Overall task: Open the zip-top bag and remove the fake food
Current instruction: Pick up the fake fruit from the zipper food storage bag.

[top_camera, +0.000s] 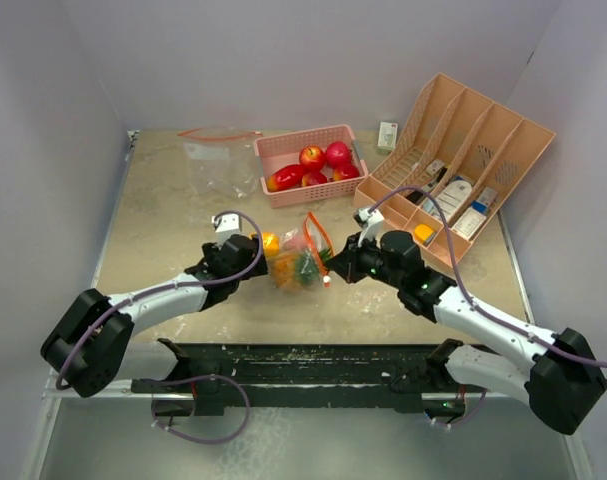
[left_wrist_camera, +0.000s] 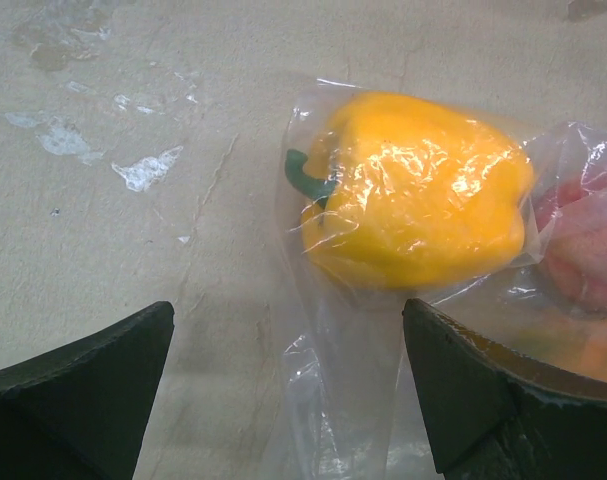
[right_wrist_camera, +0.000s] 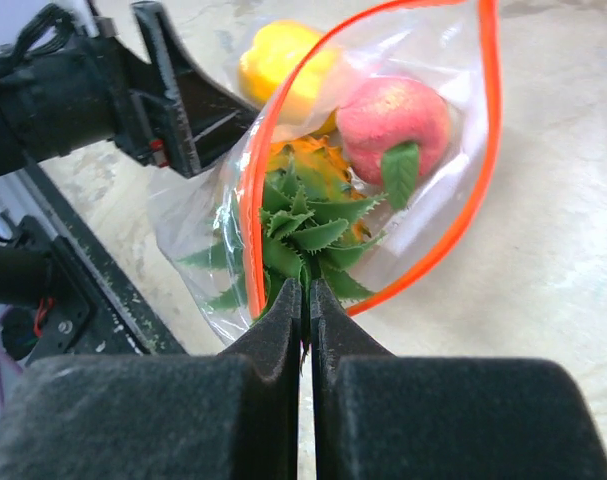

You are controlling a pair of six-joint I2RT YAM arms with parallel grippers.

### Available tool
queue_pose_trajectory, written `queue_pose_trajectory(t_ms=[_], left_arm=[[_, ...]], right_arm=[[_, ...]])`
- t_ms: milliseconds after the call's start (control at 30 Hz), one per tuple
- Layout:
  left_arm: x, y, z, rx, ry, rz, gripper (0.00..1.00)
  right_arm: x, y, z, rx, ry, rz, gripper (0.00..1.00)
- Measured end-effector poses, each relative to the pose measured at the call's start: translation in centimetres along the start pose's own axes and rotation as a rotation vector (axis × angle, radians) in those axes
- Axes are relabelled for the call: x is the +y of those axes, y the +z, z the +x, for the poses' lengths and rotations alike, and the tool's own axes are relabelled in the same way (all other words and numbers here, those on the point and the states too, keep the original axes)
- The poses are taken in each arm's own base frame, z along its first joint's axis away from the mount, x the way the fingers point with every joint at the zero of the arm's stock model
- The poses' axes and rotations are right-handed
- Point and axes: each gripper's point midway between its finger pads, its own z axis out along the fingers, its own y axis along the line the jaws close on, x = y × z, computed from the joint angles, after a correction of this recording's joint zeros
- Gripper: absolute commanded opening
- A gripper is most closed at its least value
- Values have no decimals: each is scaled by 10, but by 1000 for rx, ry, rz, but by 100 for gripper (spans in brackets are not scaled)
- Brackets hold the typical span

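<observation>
table point(top_camera: 163, 230): pale, scuffed top, walled on three sides, both arms reaching in from the near edge
divider rack point(top_camera: 483, 130): peach-coloured, tilted at the far right, with white bottles and cartons point(top_camera: 455, 198) in its slots
pink basket point(top_camera: 305, 133): far middle of the table, well apart from both claws
spare clear bag point(top_camera: 218, 160): lies flat at the far left, beside the basket
zip-top bag point(right_wrist_camera: 463, 200): middle of the table between the two claws, its orange-edged mouth gaping wide towards the right arm, food inside it
left claw point(left_wrist_camera: 288, 320): fingers spread wide apart, holding nothing, one on each side of the bag's loose closed end, with the pepper just beyond them
right claw point(right_wrist_camera: 305, 290): fingers pressed together, pinching the leaf tips of the pineapple's crown at the bag's mouth
yellow bell pepper point(left_wrist_camera: 413, 190): inside the bag at its left end, wrapped tight in the plastic, green stem pointing left
pineapple point(right_wrist_camera: 308, 160): orange, inside the bag, its green crown point(right_wrist_camera: 303, 225) nearest the right claw
red fruit point(right_wrist_camera: 393, 115): inside the bag, beside the pineapple, a green leaf on it
basket fruits point(top_camera: 313, 157): several red round ones lying in the pink basket
small white carton point(top_camera: 387, 135): stands at the far edge, between basket and rack
</observation>
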Motion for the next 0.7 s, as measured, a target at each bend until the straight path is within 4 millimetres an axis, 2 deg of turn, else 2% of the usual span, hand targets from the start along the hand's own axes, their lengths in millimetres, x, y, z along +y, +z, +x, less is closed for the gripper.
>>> queue_pose_trajectory(t_ms=[233,333,400,500,600,700], left_arm=[[-5,0,-1,-1,-8,24,99],[-10,0,-2,-1,-22,42,97],[-13,1,-2,-1,-31,54,92],[-15,7,2,6,-42,53,69],[-21,16,9,23,-55,54,34],[-32,20,15,45,-65,91,7]], right_arm=[[-25,-12,-11,0,19,118,0],[-26,-17,-24,-21,19,133,0],[-24,-20,-31,-36,14,135,0],[-24,-22,-32,-34,12,139,0],[-25,-25,-29,-22,15,145,0],[-23,-30,-31,-16,15,148,0]])
